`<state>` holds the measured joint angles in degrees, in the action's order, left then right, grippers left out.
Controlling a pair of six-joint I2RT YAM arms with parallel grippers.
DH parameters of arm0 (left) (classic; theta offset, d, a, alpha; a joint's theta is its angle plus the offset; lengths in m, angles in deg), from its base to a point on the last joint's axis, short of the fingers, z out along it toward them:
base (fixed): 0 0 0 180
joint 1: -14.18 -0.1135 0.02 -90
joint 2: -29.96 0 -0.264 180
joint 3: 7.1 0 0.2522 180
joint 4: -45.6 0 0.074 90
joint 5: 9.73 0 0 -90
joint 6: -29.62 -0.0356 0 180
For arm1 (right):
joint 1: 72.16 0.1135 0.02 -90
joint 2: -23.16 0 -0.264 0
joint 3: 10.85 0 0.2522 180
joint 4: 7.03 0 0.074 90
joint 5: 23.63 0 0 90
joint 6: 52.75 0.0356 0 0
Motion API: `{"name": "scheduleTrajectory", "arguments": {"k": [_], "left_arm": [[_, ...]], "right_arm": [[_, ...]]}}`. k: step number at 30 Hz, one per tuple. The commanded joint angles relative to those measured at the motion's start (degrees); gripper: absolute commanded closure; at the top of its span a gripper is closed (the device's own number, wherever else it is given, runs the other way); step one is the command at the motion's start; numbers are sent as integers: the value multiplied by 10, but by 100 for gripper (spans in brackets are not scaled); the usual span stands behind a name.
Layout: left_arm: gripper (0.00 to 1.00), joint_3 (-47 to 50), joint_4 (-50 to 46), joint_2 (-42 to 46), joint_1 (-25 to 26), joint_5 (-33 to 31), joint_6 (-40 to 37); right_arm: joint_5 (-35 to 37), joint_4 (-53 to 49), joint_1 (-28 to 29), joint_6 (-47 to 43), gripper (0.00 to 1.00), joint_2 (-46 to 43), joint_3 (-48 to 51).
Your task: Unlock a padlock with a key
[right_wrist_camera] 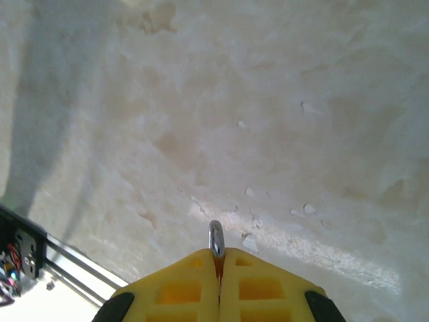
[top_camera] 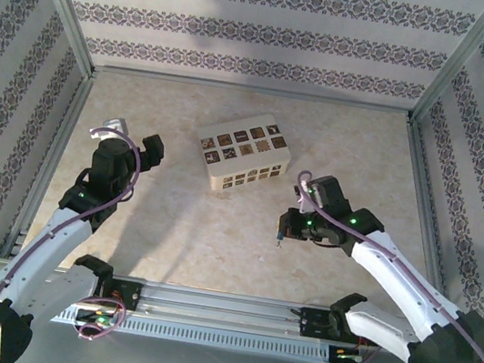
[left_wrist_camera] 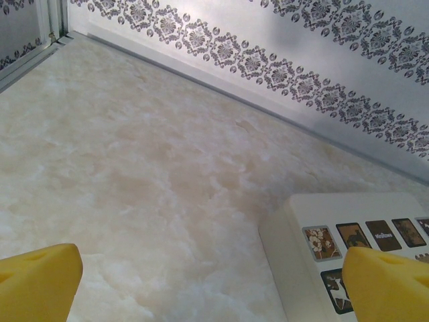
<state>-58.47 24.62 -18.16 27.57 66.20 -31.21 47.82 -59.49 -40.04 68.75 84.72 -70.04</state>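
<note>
My right gripper is clenched on a silvery loop poking out past its fingertips; I cannot tell if it belongs to the padlock. My left gripper is spread wide, with the box just ahead to the right.

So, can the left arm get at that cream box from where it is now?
Probably yes. The left gripper is open, the cream box lies close ahead of it, and only bare table lies between. The right gripper, shut on a small silvery piece, is off to the side.
</note>
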Motion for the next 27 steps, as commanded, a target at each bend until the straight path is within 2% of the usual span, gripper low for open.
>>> {"name": "scheduleTrajectory", "arguments": {"k": [1, 27], "left_arm": [[1, 6, 1, 10, -8, -14, 9], [1, 9, -11, 14, -10, -12, 12]], "right_arm": [[-11, -11, 16, -11, 100, 22, -21], [-50, 69, 64, -29, 100, 254, -70]]}}
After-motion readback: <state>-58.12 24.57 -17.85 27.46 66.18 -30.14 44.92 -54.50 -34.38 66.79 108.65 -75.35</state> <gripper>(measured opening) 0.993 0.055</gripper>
